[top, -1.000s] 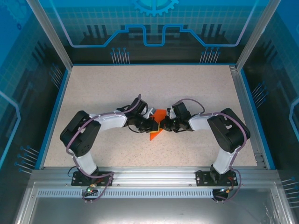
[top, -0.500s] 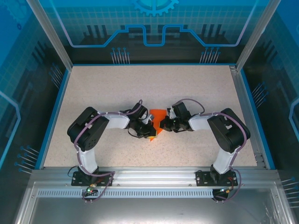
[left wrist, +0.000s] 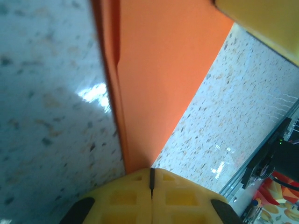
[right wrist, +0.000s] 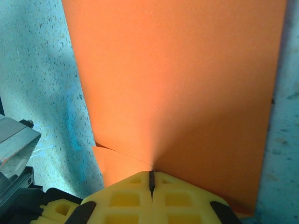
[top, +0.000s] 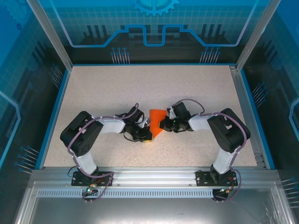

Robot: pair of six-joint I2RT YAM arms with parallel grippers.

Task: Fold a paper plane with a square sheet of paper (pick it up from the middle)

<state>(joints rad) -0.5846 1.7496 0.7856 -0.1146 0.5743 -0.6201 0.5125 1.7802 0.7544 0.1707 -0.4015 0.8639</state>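
The square sheet of paper is bright orange and folded into a pointed shape, lying flat on the speckled table between the two arms. My left gripper is shut, its yellow tips meeting at the paper's narrow near point, beside a raised folded edge. My right gripper is also shut, its tips resting on the paper's broad face where a flap edge runs in. No paper shows between either pair of jaws.
The speckled table has a blue rim and clear walls on three sides. A metal rail carrying both arm bases runs along the near edge. Open tabletop lies beyond the paper.
My left gripper has slid toward the near side along the paper's left edge and now covers its lower point. The right gripper and the paper have stayed put.
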